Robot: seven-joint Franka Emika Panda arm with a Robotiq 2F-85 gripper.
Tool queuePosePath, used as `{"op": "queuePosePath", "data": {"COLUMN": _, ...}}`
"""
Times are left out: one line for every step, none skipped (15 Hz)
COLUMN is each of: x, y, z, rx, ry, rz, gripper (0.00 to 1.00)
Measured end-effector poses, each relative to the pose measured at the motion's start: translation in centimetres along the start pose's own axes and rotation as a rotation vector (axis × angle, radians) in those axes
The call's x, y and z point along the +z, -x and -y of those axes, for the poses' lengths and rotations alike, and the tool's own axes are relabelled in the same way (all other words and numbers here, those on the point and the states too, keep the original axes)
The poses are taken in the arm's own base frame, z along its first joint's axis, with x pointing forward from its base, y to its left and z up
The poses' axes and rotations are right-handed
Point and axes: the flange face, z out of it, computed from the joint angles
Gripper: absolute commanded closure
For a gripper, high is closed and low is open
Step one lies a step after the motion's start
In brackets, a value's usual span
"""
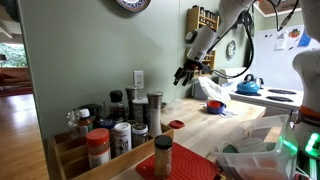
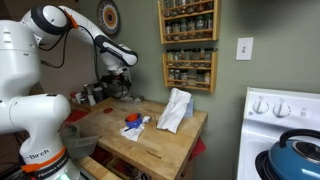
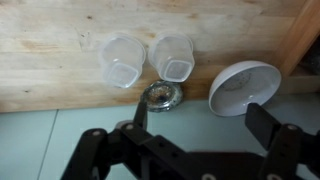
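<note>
The claw (image 3: 200, 128) hangs empty, jaws wide apart, over the wall-side edge of the worktop (image 3: 50, 40). Below lie a small metal lid (image 3: 160, 95), then two clear cups (image 3: 122, 58) and a white bowl (image 3: 243, 88); lowering well means centring on one, clear of neighbours.

The wooden worktop (image 2: 150, 135) carries a crumpled white bag (image 2: 175, 110) near one edge and a blue-and-red bowl (image 2: 133, 124) toward its middle. Along another edge stand two clear tubs (image 3: 122, 60), a small metal cap (image 3: 160, 96) and a round white bowl (image 3: 243, 87).
</note>
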Motion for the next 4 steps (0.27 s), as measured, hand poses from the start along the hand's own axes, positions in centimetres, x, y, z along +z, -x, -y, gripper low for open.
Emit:
{"op": "queuePosePath", "data": {"x": -0.22, "y": -0.39, "z": 0.13, "rx": -0.006, "ry": 0.001, "rz": 0.004, "gripper": 0.00}}
{"op": "queuePosePath", "data": {"x": -0.36, "y": -0.72, "z": 0.20, "rx": -0.012, "ry": 0.004, "rz": 0.006, "gripper": 0.00}}
{"op": "queuePosePath", "data": {"x": -0.35, "y": -0.89, "z": 0.26, "rx": -0.016, "ry": 0.006, "rz": 0.007, "gripper": 0.00}}
{"op": "queuePosePath", "data": {"x": -0.27, "y": -0.97, "z": 0.30, "rx": -0.019, "ry": 0.009, "rz": 0.006, "gripper": 0.00}}
